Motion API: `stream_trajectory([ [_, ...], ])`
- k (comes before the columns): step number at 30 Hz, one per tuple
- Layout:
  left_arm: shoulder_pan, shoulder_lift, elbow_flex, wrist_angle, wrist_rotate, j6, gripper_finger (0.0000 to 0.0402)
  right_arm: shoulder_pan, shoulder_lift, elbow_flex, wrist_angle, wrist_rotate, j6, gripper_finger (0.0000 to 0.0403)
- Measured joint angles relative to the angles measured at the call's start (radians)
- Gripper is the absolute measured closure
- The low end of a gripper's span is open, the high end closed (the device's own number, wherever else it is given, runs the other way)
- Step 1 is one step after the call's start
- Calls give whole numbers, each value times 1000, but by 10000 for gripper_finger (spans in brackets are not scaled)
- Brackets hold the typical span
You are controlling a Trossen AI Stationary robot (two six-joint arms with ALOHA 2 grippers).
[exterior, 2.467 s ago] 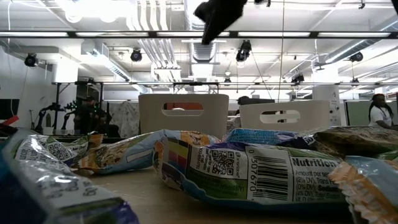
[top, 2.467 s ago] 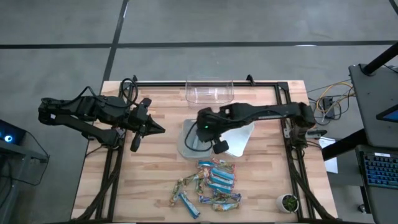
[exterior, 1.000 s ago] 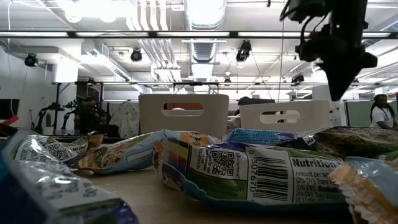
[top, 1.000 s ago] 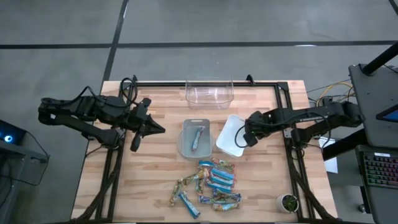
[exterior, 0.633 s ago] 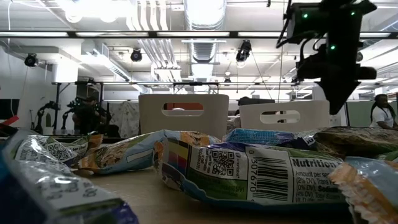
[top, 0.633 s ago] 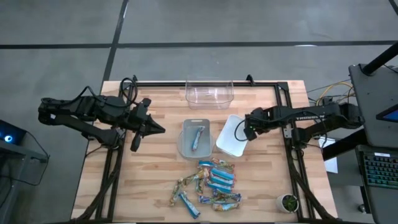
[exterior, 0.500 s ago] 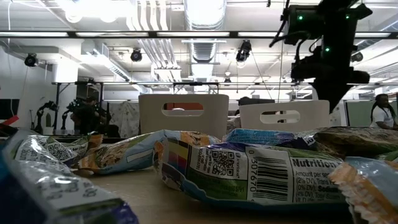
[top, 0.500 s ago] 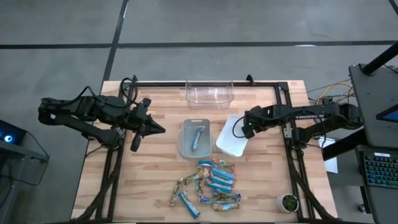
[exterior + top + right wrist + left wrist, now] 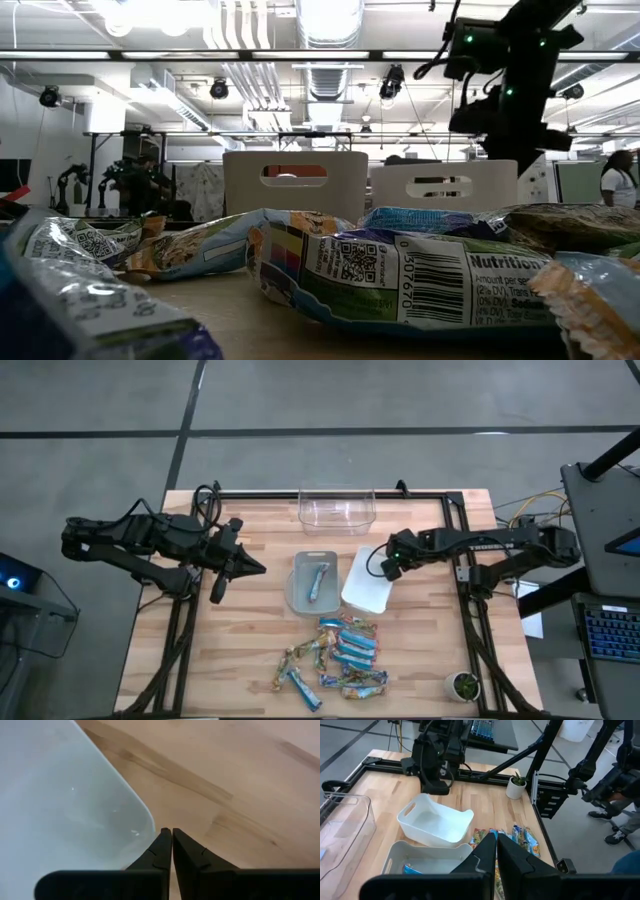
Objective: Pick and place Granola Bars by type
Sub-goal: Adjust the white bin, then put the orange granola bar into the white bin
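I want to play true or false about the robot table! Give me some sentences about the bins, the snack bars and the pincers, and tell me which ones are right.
1. The grey bin has one blue bar in it. True.
2. The white bin is full of bars. False: it looks empty.
3. The right pincer is at the white bin's edge, fingers shut. True.
4. The left pincer is holding a bar. False: it is shut on nothing, off to the left of the bins.
5. The pile of bars lies inside the clear bin. False: it lies on the wooden table, and the clear bin holds none.
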Motion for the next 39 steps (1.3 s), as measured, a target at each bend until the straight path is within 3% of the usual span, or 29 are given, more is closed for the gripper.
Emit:
stream_trajectory([
  [10, 0, 0, 0, 0, 0, -12, 401, 1, 130, 0, 172, -12, -38, 394],
  [18, 0, 0, 0, 0, 0, -12, 401, -4, 101, 1, 136, 16, -24, 394],
  [27, 0, 0, 0, -1, 0, -13, 401, 12, -113, 5, 34, 37, -42, 394],
  [34, 0, 0, 0, -1, 0, -14, 401, 180, -316, 109, 39, 14, -162, 394],
  [39, 0, 1, 0, 0, 0, -14, 401, 311, -330, 220, 37, 19, -218, 394],
])
